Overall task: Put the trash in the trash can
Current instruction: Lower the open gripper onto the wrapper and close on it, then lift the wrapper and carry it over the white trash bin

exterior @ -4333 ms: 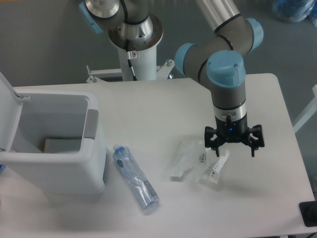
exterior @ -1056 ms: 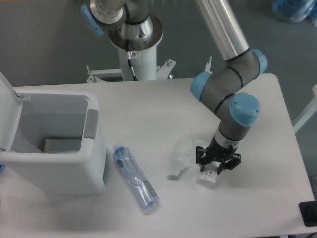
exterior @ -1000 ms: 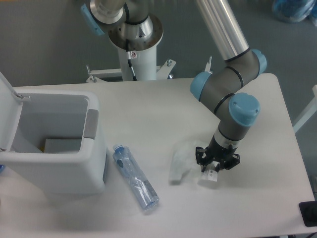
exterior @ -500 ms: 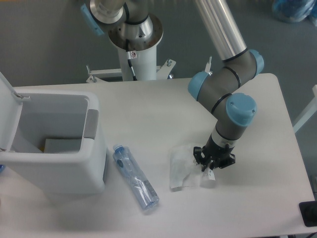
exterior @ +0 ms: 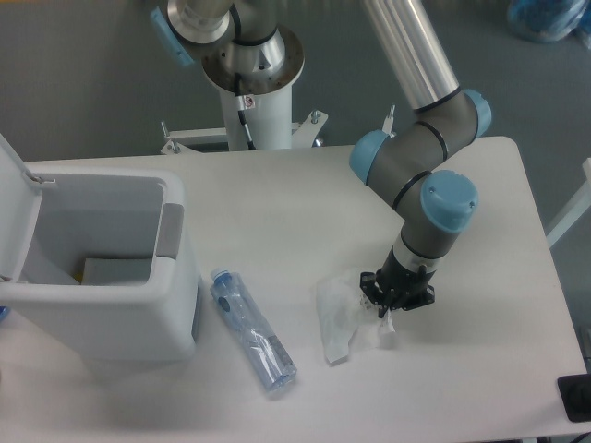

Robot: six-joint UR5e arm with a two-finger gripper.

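crumpled clear wrappers (exterior: 343, 318) with small labels lie under the gripper (exterior: 391, 305), seemingly pinched in its fingers.

Arm bent down low, pincer (exterior: 391, 305) pointing downward, fingers drawn together

I worked in what looked like a robotics lab: my arm's pedestal (exterior: 249, 101) was bolted beside a plain white desk (exterior: 277, 212), grey carpeted floor (exterior: 83, 83) around, a staged white bin (exterior: 102, 268) on top.
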